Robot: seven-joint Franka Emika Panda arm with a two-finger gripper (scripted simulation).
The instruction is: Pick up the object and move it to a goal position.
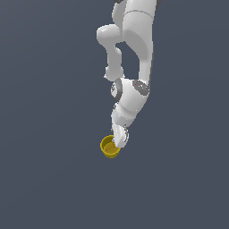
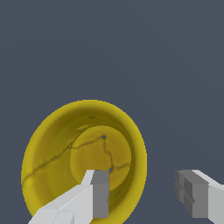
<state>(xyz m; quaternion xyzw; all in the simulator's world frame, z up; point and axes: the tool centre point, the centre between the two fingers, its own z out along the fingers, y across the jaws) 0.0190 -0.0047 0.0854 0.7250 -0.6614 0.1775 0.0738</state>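
Ext view, going left to right: the yellow cup (image 1: 108, 147) sits upright on the flat grey floor (image 1: 44, 179), a bit below center of the pic. Touching it on the exterior view's right is the gripper (image 1: 119, 144), pointing down off the white Panda arm (image 1: 136, 53) that drops in from the top edge.

Wrist cam: cup (image 2: 57, 144) seen from above, hollow inside, w/ thin dark crack-like lines across the inner wall and bottom. One finger (image 2: 98, 194) looks to be over or inside the cup mouth, the other finger (image 2: 194, 194) is outside, past the rim w/ bare floor (image 2: 131, 52) showing between it and the wall. So the jaws are spread wide, straddling one side wall of the cup, not squeezing anything. Can't tell how deep the inner finger reaches, or if it touches the wall.
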